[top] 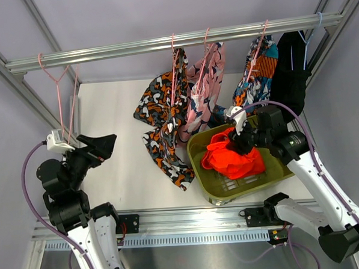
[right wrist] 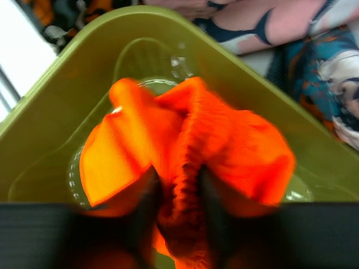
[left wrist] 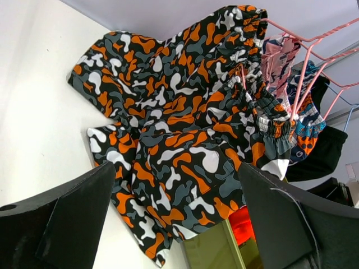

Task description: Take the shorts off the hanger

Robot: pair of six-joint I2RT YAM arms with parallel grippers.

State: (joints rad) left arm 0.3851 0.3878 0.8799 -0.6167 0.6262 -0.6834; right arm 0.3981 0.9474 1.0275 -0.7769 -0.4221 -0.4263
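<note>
The bright orange-red shorts (top: pixel 232 159) lie bunched in the green tub (top: pixel 198 150), off any hanger. My right gripper (top: pixel 241 137) is over the tub and opening to let go of their gathered waist; the right wrist view shows the fingers parting around the shorts (right wrist: pixel 235 140) inside the tub (right wrist: pixel 61 101). A bare pale-pink hanger (top: pixel 59 104) hangs from the rail at the far left. My left gripper (top: pixel 105 145) is open and empty just right of that hanger's lower end. In the left wrist view its fingers (left wrist: pixel 61 213) stand wide apart and a sliver of the shorts (left wrist: pixel 242 221) shows.
A black-orange-white patterned garment (top: pixel 163 111), a pink floral one (top: pixel 205 79), a blue-orange one (top: pixel 257 70) and a black one (top: pixel 293 68) hang on hangers from the metal rail (top: pixel 133 48). Frame posts slant down both sides.
</note>
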